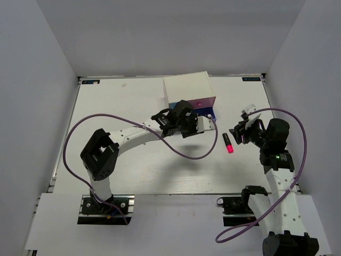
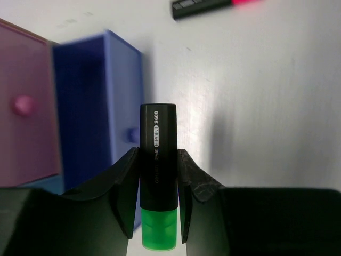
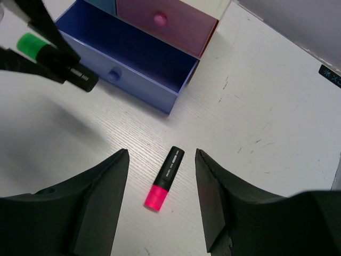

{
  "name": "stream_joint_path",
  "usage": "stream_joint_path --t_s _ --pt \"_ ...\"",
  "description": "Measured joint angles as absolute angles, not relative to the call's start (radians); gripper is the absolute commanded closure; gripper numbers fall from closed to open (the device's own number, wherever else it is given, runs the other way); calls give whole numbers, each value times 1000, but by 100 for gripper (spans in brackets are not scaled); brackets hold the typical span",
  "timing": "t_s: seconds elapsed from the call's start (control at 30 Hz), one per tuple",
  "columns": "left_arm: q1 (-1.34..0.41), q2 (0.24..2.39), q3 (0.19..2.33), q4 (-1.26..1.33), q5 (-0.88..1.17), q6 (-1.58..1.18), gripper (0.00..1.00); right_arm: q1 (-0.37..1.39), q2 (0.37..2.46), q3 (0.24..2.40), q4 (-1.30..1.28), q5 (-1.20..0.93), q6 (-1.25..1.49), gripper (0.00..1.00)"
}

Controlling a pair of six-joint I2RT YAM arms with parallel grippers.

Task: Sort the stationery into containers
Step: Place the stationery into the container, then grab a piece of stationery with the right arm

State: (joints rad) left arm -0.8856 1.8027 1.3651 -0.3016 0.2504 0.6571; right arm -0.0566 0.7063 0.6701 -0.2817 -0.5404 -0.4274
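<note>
The left end effector (image 2: 158, 160) was clamped on the green highlighter (image 2: 157, 128), gripping it just above the cap so that most of the black barrel stuck out ahead. It hung above the table (image 3: 256, 122), tip beside the front wall of the open blue drawer (image 3: 133, 88). From the right wrist view it looked just short of the cavity rather than over it. The pink drawer (image 3: 165, 26) next to it was shut.

The right end effector (image 3: 161, 152) was partly open and empty, poised over the pink highlighter (image 3: 165, 176), which lay flat on the table in front of the blue drawer and apart from it. No other stationery showed.

The main risk was likely the long overhang. If the left arm dropped before clearing the front wall, the barrel tip could strike the rim, twist in the grip, or nudge the light drawer shut. A release too soon would probably put the highlighter on the table, where a round barrel could roll away.

On the right, the fingers straddled the pink highlighter, but it lay slightly askew to them. An off-centre close might push it sideways or pinch only the cap. Both arms were working close to the same drawer, so a shared approach could bring them into contact.
</note>
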Motion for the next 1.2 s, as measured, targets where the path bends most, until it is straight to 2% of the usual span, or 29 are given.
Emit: stream_joint_path --t_s 0.2,0.3,0.4,0.43,0.5,0.53,0.63,0.83,1.0,1.2 --pt "-857 1857 1485 -239 207 682 80 -76 688 665 -282 -561 -430 41" --pt "-835 1895 1517 -202 178 702 76 -90 679 659 -283 -575 -430 41" --pt "-818 1937 1522 -178 145 719 67 -102 674 657 -285 -587 -431 40" --pt "-813 1949 1521 -171 135 722 58 -105 673 657 -286 -591 -433 40" --pt "-805 1971 1517 -148 107 730 48 -113 673 657 -286 -599 -434 38" --pt "-802 1976 1514 -137 96 733 36 -118 673 657 -286 -604 -437 38" --pt "-798 1978 1505 -96 67 733 26 -130 673 656 -288 -612 -445 35" --pt "-799 1969 1472 -19 47 724 25 -143 674 656 -290 -622 -456 34" --pt "-808 1878 1338 39 17 653 24 -144 713 656 -318 -624 -482 34" --pt "-825 1641 1276 0 -44 345 22 -144 909 678 -398 -598 -524 34"
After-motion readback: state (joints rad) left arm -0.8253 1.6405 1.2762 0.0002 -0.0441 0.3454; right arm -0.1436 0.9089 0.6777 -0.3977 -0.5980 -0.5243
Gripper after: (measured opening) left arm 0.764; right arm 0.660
